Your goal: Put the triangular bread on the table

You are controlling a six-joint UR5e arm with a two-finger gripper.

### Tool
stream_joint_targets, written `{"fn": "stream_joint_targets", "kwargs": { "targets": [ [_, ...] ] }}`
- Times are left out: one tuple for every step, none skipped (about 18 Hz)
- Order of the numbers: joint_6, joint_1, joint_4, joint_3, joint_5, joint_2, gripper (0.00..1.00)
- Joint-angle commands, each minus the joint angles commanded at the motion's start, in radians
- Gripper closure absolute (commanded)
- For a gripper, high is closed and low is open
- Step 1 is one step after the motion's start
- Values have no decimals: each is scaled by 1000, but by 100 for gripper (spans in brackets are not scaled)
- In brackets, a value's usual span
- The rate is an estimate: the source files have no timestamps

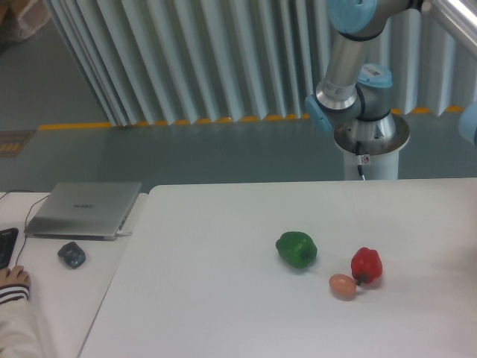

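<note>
The triangular bread is out of view. The white table [216, 298] fills the lower part of the camera view. Only the arm's base and lower links [356, 97] show behind the table's far edge, with another link running off the upper right corner. The gripper itself is outside the frame, so its state and what it may hold do not show.
On the table lie a green pepper [297, 248], a red pepper [367, 265] and a small round peach-brown item [343, 285] touching the red one. The adjoining desk at left carries a grey laptop [86, 209], a dark mouse [71, 254] and a person's hand [13, 280].
</note>
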Motion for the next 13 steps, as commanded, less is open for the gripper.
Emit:
{"fn": "stream_joint_targets", "kwargs": {
  "targets": [
    [2,14,-14,0,-32,3,79],
    [0,25,-31,0,-75,14,79],
    [0,38,-52,0,-118,28,79],
    [2,48,-75,0,-143,40,79],
    [0,49,-93,2,-150,46,79],
    [0,49,-112,2,-152,52,79],
    [0,51,-129,2,-152,64,79],
    [-2,49,-146,2,-154,75,79],
    [-6,49,-161,5,-161,81,79],
    [-24,51,-175,12,-178,83,79],
    [-38,54,-196,26,-198,81,79],
    [-41,64,-225,41,-222,80,79],
    [-41,77,-254,55,-247,80,79]
  ]
}}
